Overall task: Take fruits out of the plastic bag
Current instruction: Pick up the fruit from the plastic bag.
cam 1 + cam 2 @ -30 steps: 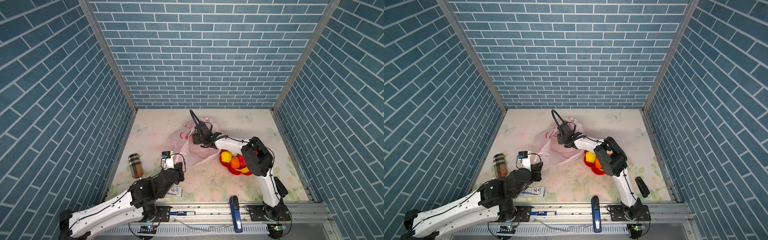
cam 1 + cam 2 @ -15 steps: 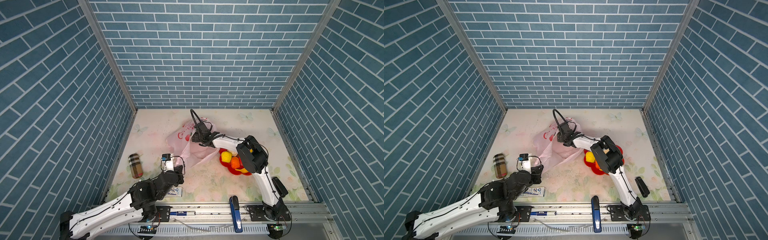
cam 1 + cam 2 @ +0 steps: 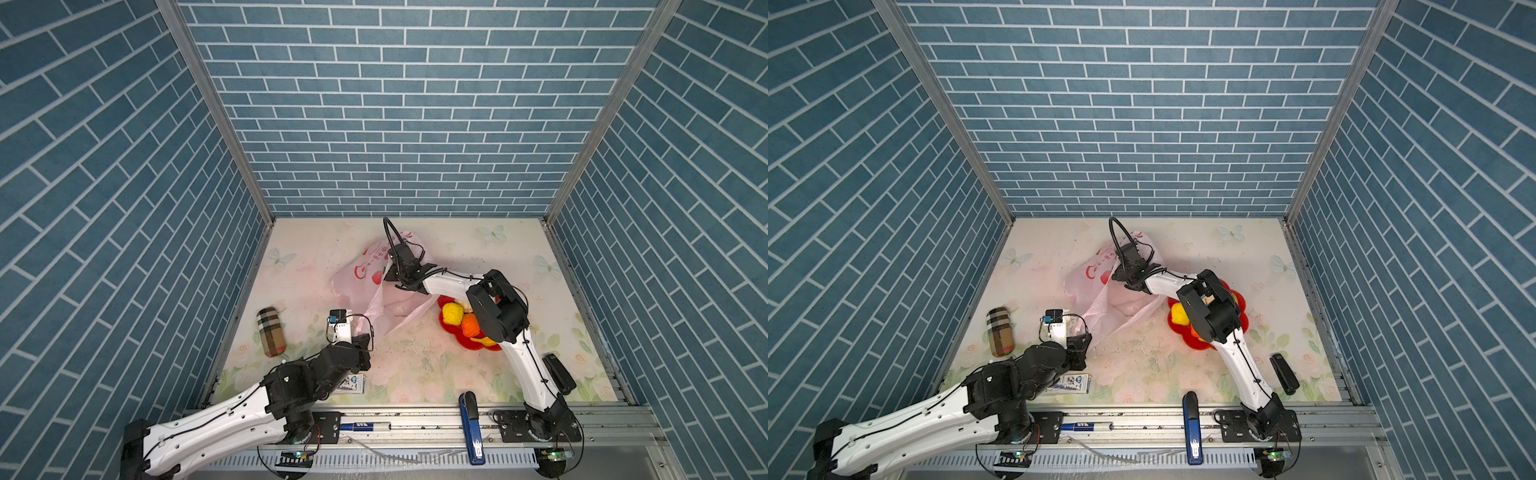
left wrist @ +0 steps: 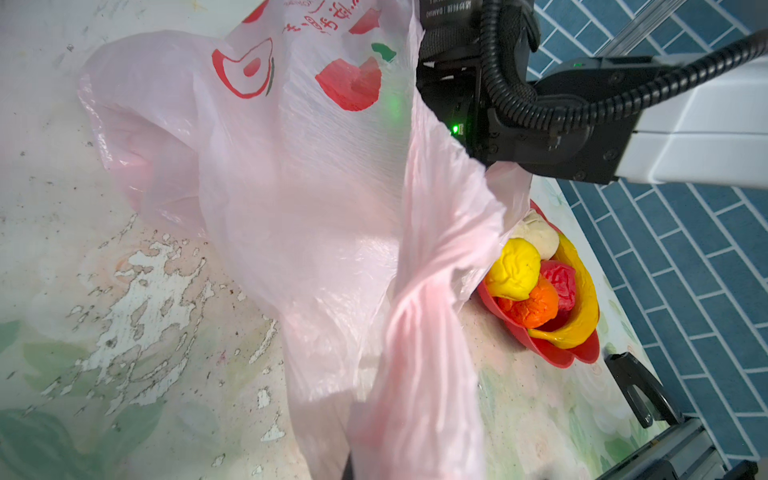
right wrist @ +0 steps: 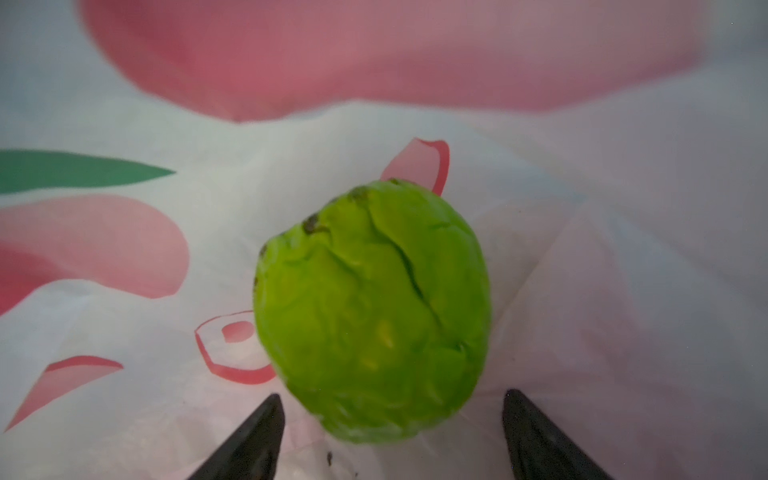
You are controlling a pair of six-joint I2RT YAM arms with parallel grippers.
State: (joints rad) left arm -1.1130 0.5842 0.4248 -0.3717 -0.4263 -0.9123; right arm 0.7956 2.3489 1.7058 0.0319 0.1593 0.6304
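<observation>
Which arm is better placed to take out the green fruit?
Right. The right gripper is open inside the plastic bag, the green fruit at its fingertips. The left gripper is shut on the bag.

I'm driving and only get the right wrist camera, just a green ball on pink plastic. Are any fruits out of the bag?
Observer: Yes, five sit on a red plate beside the plastic bag: yellow lumpy fruit, orange fruit, red fruit, banana, beige fruit.
Operator: Who holds the bag open?
Observer: The left hand, shut on a bunched strip of it near the front.
</observation>
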